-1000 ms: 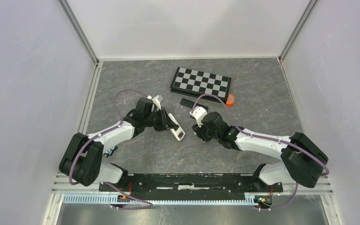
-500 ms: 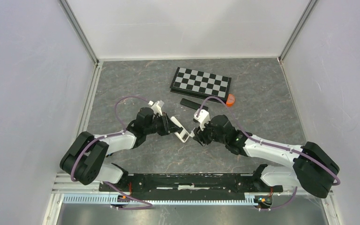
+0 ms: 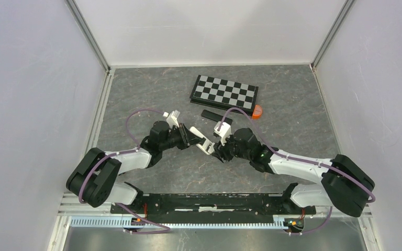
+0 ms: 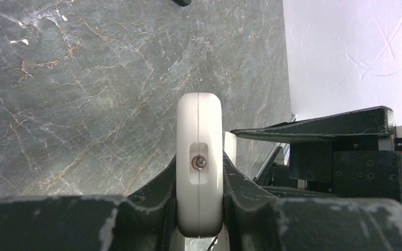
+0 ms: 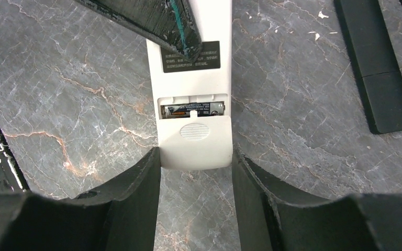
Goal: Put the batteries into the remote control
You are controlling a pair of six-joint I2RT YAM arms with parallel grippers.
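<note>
The white remote control (image 3: 203,143) is held off the table, and my left gripper (image 3: 191,138) is shut on it. In the left wrist view it shows end-on (image 4: 199,157), squeezed between both fingers. The right wrist view looks at its back (image 5: 193,78). The battery cover (image 5: 194,140) is slid partly back, and one battery (image 5: 191,109) shows in the slot above it. My right gripper (image 5: 196,157) is shut on the cover at the end of the remote.
A black remote (image 3: 215,115) lies on the table behind the grippers, beside a folded chessboard (image 3: 224,91) and a small orange object (image 3: 257,111). White walls close in the marble table (image 3: 293,104) on three sides.
My left arm carried the white remote a little rightward. My right gripper moved left to meet it, so the remote's end now sits between its fingers.
</note>
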